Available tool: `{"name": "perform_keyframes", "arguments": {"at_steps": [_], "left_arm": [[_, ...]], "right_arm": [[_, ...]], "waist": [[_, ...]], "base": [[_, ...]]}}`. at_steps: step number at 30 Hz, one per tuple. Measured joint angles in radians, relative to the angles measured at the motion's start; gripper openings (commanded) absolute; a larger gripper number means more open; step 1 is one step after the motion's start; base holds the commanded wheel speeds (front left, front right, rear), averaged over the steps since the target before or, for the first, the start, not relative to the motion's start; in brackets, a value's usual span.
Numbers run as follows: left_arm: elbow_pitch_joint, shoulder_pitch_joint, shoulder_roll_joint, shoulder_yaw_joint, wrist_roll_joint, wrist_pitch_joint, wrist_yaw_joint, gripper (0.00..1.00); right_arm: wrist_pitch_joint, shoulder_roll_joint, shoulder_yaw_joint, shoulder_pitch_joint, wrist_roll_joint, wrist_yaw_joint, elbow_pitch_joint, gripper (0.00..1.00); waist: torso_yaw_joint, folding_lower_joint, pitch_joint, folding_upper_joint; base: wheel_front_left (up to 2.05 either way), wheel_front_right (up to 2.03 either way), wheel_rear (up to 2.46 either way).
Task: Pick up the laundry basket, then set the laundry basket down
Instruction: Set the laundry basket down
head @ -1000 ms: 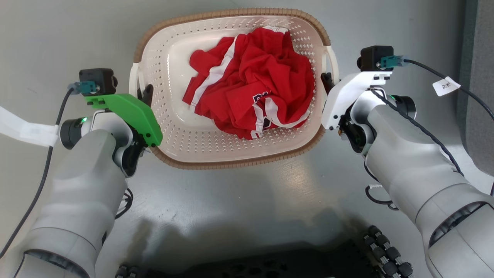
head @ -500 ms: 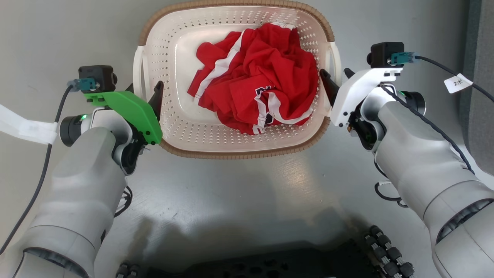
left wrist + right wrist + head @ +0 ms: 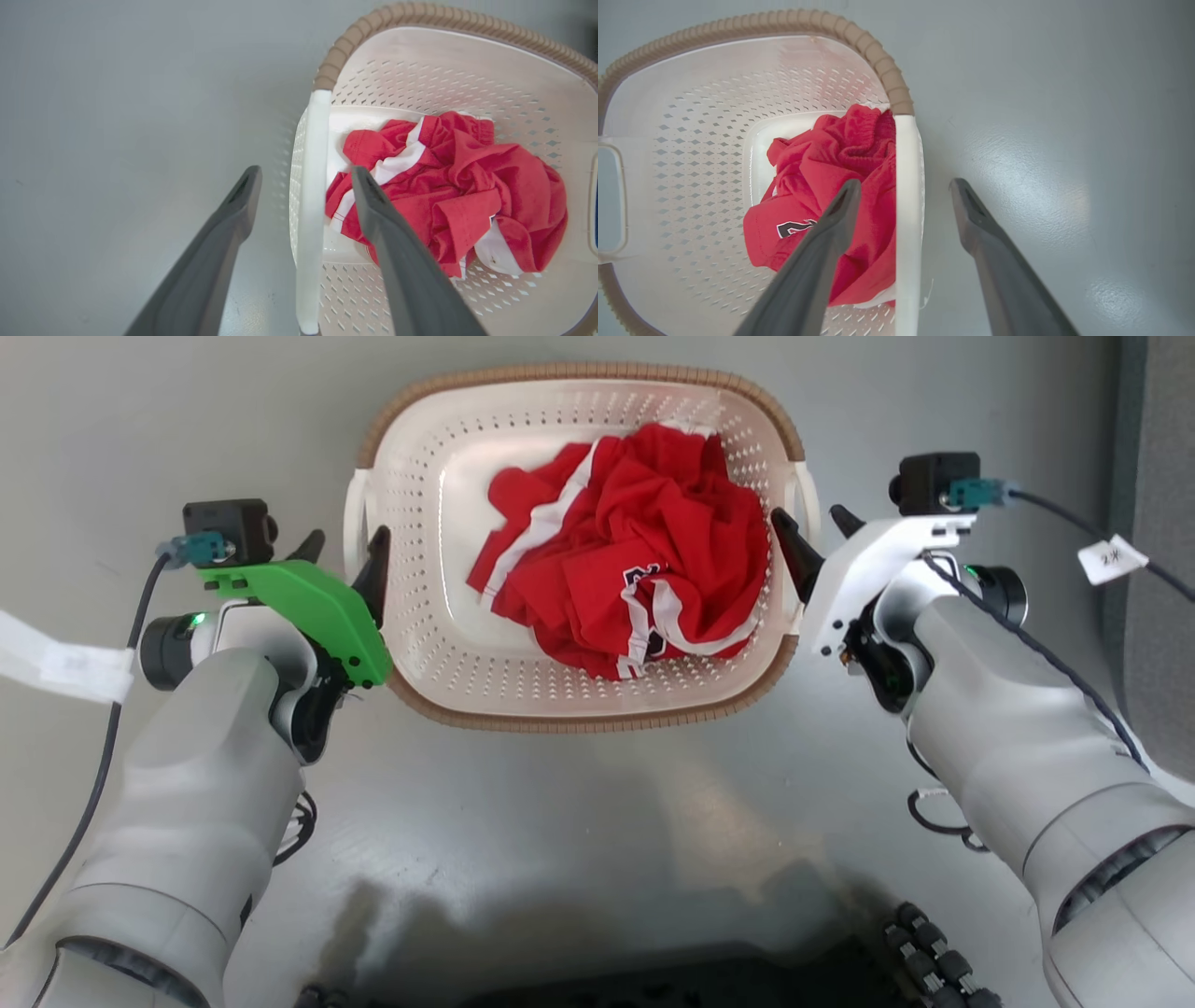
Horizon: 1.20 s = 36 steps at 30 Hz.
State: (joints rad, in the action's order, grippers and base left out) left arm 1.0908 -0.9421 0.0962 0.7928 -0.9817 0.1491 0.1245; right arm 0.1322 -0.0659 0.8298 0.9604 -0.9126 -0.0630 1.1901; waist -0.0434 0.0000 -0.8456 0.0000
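Our left gripper (image 3: 345,539) and right gripper (image 3: 810,516) are wide open now, wider than a second ago, and hold nothing. The laundry basket (image 3: 579,723) sits on the grey floor (image 3: 560,849) between them. We think it is set down.

You have a red garment (image 3: 653,551) before you, crumpled into a loose heap. White stripes run across several of its folds, and one fold near the middle bears a dark, white-edged mark. Under it all you see a smooth grey floor (image 3: 579,821), with a pale sheen near its middle and a dark shadow (image 3: 597,924) along the near edge. A darker grey strip (image 3: 1162,429) runs down the right edge of your head view; its make is unclear.
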Motion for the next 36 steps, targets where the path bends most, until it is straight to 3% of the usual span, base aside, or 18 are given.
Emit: {"name": "perform_keyframes", "arguments": {"at_steps": [8,22,30,36], "left_arm": [[0.0,0.048,0.015,0.022,0.006,0.072,0.0,1.0],[-0.016,0.177,0.034,0.018,0.026,0.1,0.0,1.0],[-0.118,0.198,0.088,-0.08,0.075,0.1,-0.003,1.0],[-0.195,0.259,0.105,-0.133,0.107,0.1,-0.037,1.0]], "right_arm": [[0.064,0.0,-0.001,-0.058,0.0,-0.016,0.007,1.0],[0.109,-0.007,-0.01,-0.182,0.0,-0.028,0.007,1.0],[0.115,-0.011,-0.021,-0.232,0.0,-0.033,-0.015,1.0],[0.115,-0.033,-0.051,-0.251,0.012,-0.019,-0.078,1.0]], "waist": [[0.004,0.0,0.08,0.0],[0.006,-0.0001,0.281,0.0],[0.004,0.0,0.391,0.0],[-0.002,-0.0001,0.461,0.0]], "base": [[0.0,0.0,0.0],[0.0,0.0,0.0],[0.0,0.0,0.0],[0.0,0.0,0.0]]}}
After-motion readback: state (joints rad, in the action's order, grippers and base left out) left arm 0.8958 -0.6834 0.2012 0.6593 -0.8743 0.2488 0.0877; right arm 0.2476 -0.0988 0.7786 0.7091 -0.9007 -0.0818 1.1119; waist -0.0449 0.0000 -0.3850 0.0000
